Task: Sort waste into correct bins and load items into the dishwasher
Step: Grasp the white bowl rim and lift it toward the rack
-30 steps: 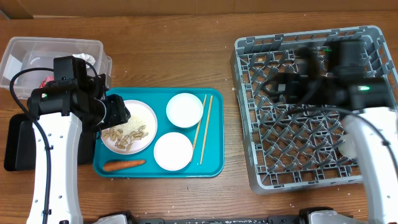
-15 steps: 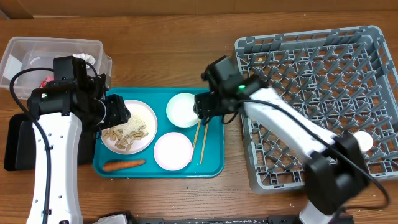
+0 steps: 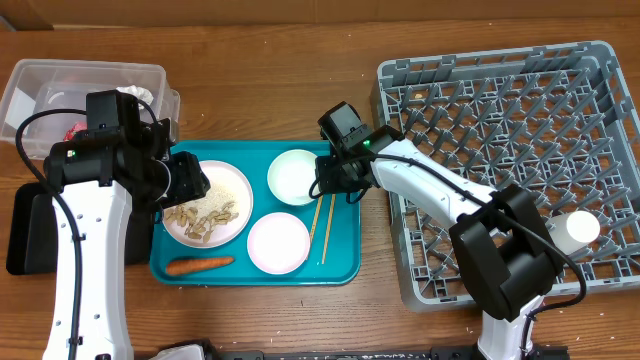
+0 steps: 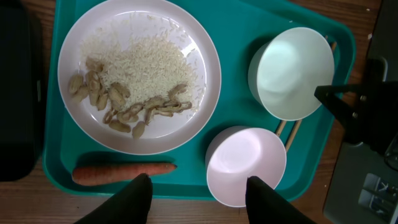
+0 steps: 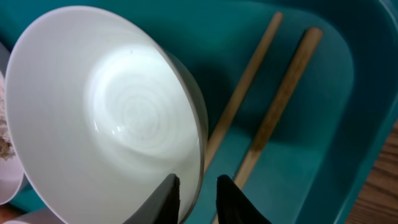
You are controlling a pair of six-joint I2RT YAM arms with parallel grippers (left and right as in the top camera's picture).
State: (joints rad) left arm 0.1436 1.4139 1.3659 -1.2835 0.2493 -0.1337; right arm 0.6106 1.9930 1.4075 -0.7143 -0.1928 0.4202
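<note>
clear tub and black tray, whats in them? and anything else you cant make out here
- Clear tub, overhead: left arm covers part; red and white bits inside are too small to identify.
- Black tray, overhead: mostly under the left arm; left wrist view cuts it at the edge.
- Right gripper, right wrist: jaws straddle the bowl rim; contact unclear.

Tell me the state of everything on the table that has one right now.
plate, holding rice and scraps
far bowl, upright, empty
near bowl, upright, empty
carrot, lying on the teal tray
chopsticks, side by side on the tray
cup, in the dish rack
left gripper, open, empty
right gripper, closing, straddling far bowl's rim
</note>
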